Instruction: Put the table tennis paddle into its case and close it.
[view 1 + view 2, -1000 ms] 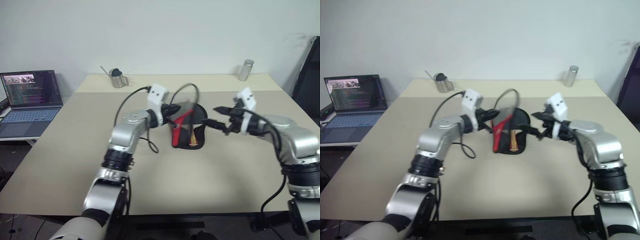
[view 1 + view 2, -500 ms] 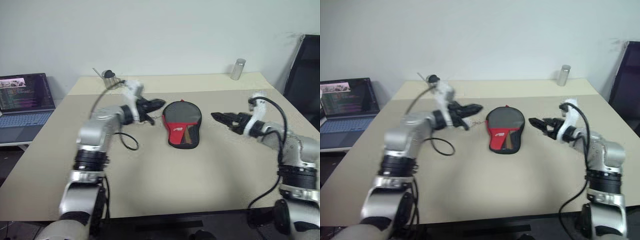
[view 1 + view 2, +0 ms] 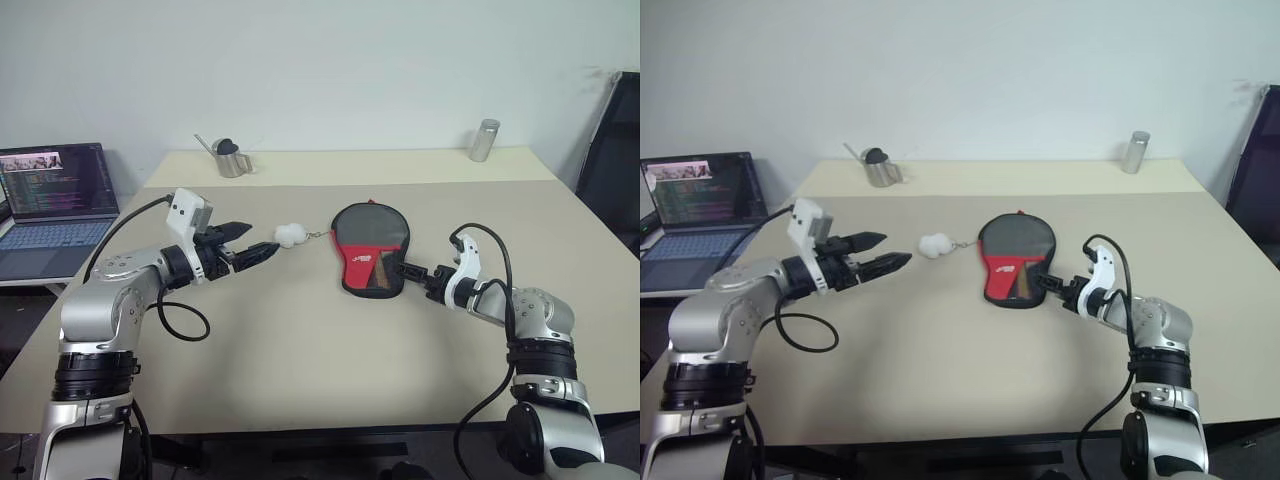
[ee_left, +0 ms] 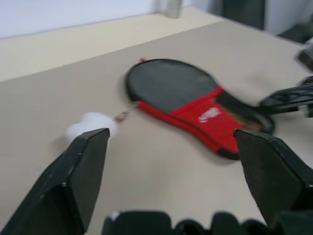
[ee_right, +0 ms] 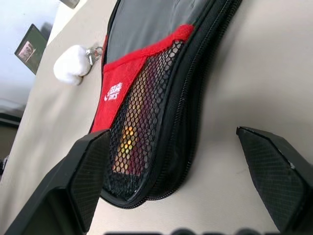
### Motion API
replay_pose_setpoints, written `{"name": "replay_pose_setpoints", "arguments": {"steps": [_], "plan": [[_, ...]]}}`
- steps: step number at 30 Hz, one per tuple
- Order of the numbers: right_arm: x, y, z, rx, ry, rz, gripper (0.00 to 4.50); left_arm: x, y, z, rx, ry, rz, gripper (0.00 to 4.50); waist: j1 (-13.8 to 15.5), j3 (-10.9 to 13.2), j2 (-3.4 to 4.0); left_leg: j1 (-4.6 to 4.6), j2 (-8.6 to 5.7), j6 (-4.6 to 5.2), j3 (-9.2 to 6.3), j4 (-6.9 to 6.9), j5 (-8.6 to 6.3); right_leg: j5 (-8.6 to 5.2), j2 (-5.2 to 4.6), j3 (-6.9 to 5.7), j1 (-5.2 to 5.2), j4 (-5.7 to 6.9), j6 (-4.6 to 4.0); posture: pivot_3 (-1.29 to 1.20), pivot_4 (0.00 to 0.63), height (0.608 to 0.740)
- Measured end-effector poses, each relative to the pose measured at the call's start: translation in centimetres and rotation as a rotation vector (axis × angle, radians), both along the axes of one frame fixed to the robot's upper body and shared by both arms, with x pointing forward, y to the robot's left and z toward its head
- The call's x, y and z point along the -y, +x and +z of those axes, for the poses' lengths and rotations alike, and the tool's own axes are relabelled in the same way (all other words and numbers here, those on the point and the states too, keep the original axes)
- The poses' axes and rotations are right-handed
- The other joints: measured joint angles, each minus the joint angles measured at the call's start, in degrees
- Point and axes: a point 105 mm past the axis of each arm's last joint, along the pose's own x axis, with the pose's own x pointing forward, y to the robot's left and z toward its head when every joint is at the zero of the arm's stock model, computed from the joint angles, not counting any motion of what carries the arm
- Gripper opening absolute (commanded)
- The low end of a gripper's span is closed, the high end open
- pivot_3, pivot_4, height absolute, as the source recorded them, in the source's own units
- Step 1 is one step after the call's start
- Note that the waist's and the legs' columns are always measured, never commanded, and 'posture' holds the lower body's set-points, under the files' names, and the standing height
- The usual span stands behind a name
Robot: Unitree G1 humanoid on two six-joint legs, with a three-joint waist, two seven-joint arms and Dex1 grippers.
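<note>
Lying flat near the middle of the beige table (image 3: 300,350) is the paddle-shaped black fabric case (image 3: 370,247) with its red lower part, white logo and black mesh pocket, its round end toward the far side and its narrow end toward the near side. Through the mesh, in the right wrist view, something red and orange-brown shows inside the case, but I cannot tell whether it is the table tennis paddle. The zipper rim along the case's right edge stands up off the table. A small white fluffy ball (image 3: 291,234) rests on the table just left of the case, joined to its rim by a short chain.

Just right of the case's narrow end, the right gripper (image 3: 418,273) sits low over the table, its 2 black fingers spread wide with nothing between them; the tips reach close to the case's near right edge, and I cannot tell whether they touch it. Well to the left, the left gripper (image 3: 252,254) points toward the white ball, its 2 fingers parted and empty, the tips near the ball but apart from it.

At the table's far edge stand a small metal pitcher (image 3: 231,157) on the left and a metal cylinder can (image 3: 485,140) on the right. Beyond the table's left side an open laptop (image 3: 52,205) shows a lit screen.
</note>
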Motion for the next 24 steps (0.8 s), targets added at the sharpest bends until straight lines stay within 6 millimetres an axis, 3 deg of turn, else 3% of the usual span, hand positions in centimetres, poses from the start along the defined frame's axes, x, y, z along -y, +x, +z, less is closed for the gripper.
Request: {"name": "replay_pose_setpoints", "arguments": {"steps": [7, 15, 22, 24], "plan": [[-1.7, 0.1, -0.2, -0.018, 0.042, 0.043, 4.50, 0.9, -1.8, -1.1, 0.001, 0.045, -0.033, 4.44, -0.60, -0.03, -0.03, 0.08, 0.07, 0.01, 0.07, -0.02, -0.01, 0.00, 0.05, 0.06, 0.01, 0.06, -0.01, 0.00, 0.150, 0.740], [-6.7, -1.0, -0.4, -0.053, 0.147, 0.168, 4.50, 0.8, -2.3, -1.3, -0.004, 0.055, -0.013, 4.44, -0.84, -0.03, -0.03, 0.14, 0.10, 0.02, 0.09, -0.02, -0.01, 0.02, 0.09, 0.08, 0.02, 0.08, -0.04, 0.00, 0.150, 0.740], [-7.0, -1.0, -0.4, -0.051, 0.137, 0.175, 4.50, 0.7, -2.4, -1.2, 0.003, 0.056, -0.001, 4.44, -0.74, -0.03, -0.03, 0.13, 0.10, 0.01, 0.08, -0.03, -0.01, 0.02, 0.09, 0.07, 0.02, 0.05, -0.04, 0.00, 0.150, 0.740], [-7.0, -1.0, -0.5, -0.048, 0.131, 0.172, 4.12, 0.7, -2.4, -1.1, 0.007, 0.057, 0.002, 4.50, -0.74, -0.04, -0.03, 0.13, 0.10, 0.01, 0.08, -0.03, -0.01, 0.02, 0.09, 0.07, 0.03, 0.06, -0.04, 0.00, 0.150, 0.740]]}}
